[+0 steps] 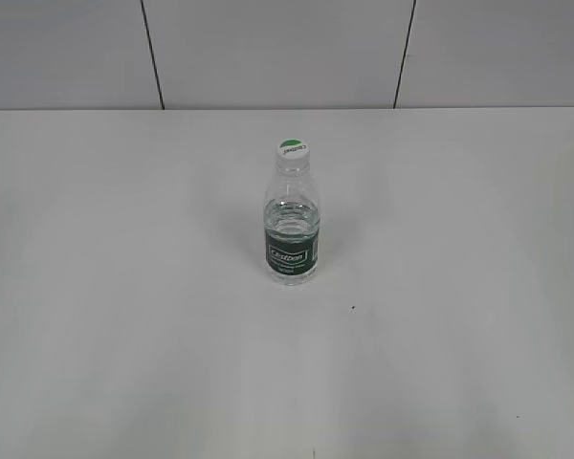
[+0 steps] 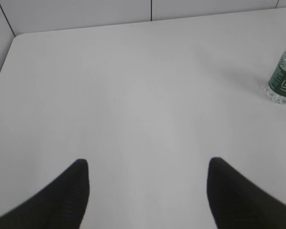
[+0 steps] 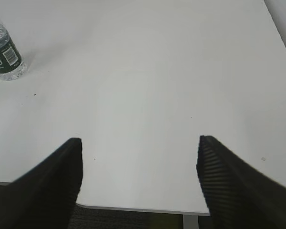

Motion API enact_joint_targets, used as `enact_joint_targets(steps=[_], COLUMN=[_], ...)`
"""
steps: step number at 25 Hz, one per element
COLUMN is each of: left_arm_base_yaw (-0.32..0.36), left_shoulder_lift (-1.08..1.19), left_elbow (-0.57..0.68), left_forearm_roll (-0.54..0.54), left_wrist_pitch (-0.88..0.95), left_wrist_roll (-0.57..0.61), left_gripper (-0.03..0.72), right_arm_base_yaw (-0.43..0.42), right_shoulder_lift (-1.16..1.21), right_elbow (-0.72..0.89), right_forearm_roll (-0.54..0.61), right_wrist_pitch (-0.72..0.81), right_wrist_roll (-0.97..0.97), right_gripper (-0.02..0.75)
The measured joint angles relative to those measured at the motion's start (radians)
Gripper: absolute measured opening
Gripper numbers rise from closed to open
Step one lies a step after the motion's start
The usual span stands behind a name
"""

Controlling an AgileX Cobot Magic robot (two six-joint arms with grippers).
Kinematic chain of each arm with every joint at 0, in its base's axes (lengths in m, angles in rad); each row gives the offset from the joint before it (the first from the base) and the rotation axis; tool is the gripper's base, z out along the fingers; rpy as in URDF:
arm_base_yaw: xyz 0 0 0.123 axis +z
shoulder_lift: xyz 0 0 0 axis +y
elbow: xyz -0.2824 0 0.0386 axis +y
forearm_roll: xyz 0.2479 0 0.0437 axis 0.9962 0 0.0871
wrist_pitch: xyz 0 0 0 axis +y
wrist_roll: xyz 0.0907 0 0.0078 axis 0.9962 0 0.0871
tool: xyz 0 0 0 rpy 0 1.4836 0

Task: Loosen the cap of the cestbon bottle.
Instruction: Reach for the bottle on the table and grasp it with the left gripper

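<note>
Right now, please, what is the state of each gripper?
Left gripper: open, holding nothing, far from the cestbon bottle.
Right gripper: open, holding nothing, also away from the bottle.

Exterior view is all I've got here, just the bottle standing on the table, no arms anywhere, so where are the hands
Observer: Both are back from the bottle. The left hand is open over bare table.
Operator: And the right one?
Observer: The right hand is open too, near the table's front edge.
Operator: Which side of each is the bottle?
Observer: At the far right edge of the left wrist view, and top left in the right wrist view.
</note>
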State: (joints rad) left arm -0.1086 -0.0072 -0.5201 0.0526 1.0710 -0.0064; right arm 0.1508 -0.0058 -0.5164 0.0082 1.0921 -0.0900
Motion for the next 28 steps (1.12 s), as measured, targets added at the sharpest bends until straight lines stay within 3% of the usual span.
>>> enact_joint_targets(steps=[28], left_arm_base_yaw=[0.000], left_shoulder_lift=[0.000], left_elbow=[0.000], left_forearm_roll=[0.026], left_wrist_pitch=[0.000], left_wrist_roll=[0.000], left_gripper=[0.470], right_arm_base_yaw=[0.000], right_shoulder_lift=[0.000], right_elbow=[0.000], right_forearm_roll=[0.000], right_wrist_pitch=[0.000], right_wrist_roll=[0.000], right_gripper=[0.569])
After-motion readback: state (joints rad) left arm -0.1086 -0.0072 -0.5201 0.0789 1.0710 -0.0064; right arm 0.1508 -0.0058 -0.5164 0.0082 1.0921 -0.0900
